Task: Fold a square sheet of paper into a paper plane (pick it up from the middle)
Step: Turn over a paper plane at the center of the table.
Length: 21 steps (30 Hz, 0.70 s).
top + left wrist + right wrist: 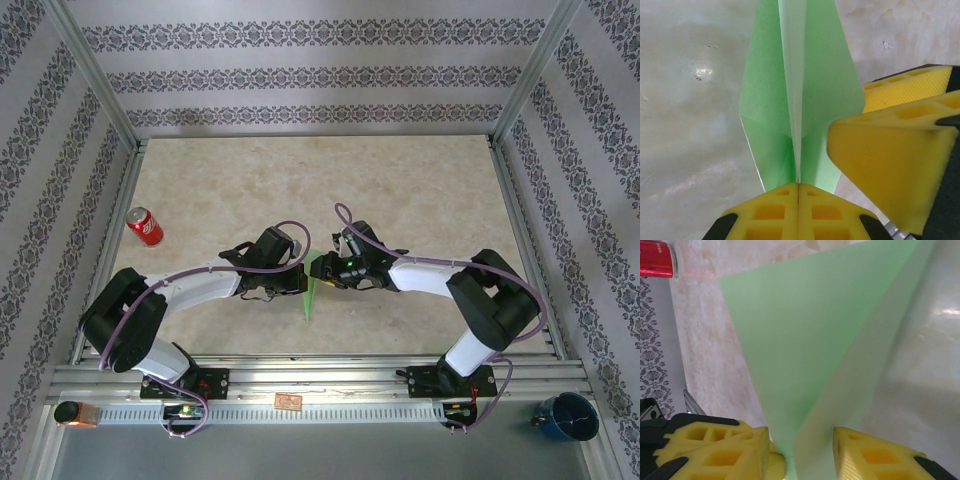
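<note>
Ctr of the top view: light green paper plane [310, 292] stands on edge on the marbled table [400, 190], narrow end toward the lower frame edge. Left gripper [798, 197] is clenched on its centre crease. Right gripper [800, 442] has jaws apart, w/ the paper passing btwn them. Red soda can [145, 226] lies mid-left.

The left arm [190, 290] and right arm [440, 275] meet over the slim green paper plane [311, 290] on the bench [400, 190], the red can [145, 226] well apart at left.

Bent inward, the left arm [190, 290] and right arm [440, 278] bring their wrists close. The left gripper [798, 192] clamps the paper plane [765, 100]; the right gripper [800, 435] has its jaws apart.
</note>
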Available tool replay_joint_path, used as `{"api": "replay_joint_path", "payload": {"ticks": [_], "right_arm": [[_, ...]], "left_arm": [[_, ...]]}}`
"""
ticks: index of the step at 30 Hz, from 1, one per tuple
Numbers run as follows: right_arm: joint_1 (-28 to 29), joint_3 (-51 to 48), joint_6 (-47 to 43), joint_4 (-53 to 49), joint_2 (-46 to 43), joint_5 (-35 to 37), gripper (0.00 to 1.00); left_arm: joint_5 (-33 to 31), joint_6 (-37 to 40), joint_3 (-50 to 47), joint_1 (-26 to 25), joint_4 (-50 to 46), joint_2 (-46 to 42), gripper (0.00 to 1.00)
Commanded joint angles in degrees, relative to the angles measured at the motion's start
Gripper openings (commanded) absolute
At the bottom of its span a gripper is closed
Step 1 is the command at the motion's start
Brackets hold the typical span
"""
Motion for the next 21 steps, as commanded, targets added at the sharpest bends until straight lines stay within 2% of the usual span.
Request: {"api": "replay_joint_path", "payload": {"ticks": [1,13,21], "right_arm": [[0.6,1.8,-0.3,-0.3,1.4,-1.1,0.39],[0.1,-1.9,-0.5,-1.4,2.3,1.8,0.17],[0.0,-4.1,-0.3,0.8,2.9,1.3,0.10]], "left_arm": [[-1.0,1.5,1.6,-0.9,-2.4,0.4,0.00],[-3.3,1.7,1.7,-1.0,-4.7,0.4,0.00],[-2.7,1.7,1.5,-1.0,-4.2,1.4,0.00]]}}
